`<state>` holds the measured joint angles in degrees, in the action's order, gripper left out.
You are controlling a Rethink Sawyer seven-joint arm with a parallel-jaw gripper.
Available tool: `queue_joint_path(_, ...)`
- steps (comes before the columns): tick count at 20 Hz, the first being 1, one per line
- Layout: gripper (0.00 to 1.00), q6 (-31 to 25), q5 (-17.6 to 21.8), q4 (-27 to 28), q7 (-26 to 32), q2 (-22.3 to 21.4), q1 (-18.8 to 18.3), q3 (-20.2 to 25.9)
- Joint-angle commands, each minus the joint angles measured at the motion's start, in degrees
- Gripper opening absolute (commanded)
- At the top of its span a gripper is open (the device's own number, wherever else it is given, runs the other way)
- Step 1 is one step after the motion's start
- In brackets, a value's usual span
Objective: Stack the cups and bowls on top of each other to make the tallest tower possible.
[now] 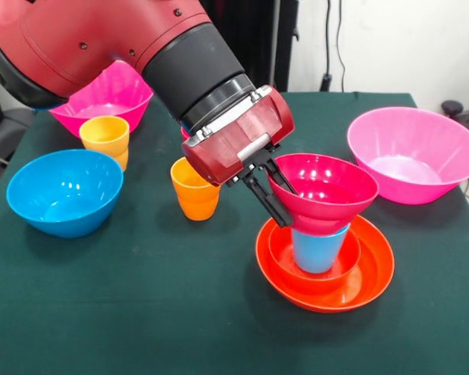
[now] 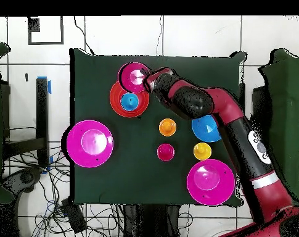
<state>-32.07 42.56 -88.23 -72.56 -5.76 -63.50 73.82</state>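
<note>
Wide orange bowl [image 1: 328, 293] on green table [image 1: 141, 312], small orange bowl [image 1: 285, 254] nested inside, blue cup [image 1: 319, 250] upright within; gripper [image 1: 275, 191] apparently pinching rim of crimson bowl [image 1: 324, 191], held tilted clear of cup

A: Colours first. The glossy wide shallow orange plastic bowl [image 1: 375, 273] holds a smaller glossy orange plastic bowl [image 1: 285, 248]; the tumbler in it is a glossy sky-blue plastic cup [image 1: 319, 250].

B: And the glossy small crimson plastic bowl [image 1: 328, 187] above it?

A: Deep pink-red, glossy. The two large plastic bowls are both pink: the right-hand large pink bowl [image 1: 416, 152] paler, the far large pink bowl [image 1: 105, 98] hotter magenta.

B: The rest?

A: A medium glossy blue plastic bowl [image 1: 64, 191], a yellow plastic cup [image 1: 105, 139], an orange plastic cup [image 1: 194, 191], and a deep pink plastic cup [image 2: 166, 152]. The table's plain cloth [image 1: 141, 312] is dark green. The robot arm [image 1: 102, 39] is red and black.
</note>
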Motion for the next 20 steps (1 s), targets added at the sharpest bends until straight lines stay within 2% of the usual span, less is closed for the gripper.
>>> queue_joint_path(1, 0.0, -3.03, 5.53, 1.56, 18.7, 1.64, 0.75, -7.56)
queue_joint_path(7, 0.0, -2.98, 6.06, 0.84, 17.61, 2.18, 0.29, -7.64)
queue_joint_path(20, 0.0, -4.08, 5.1, -1.94, 11.58, -1.21, 1.17, -8.98)
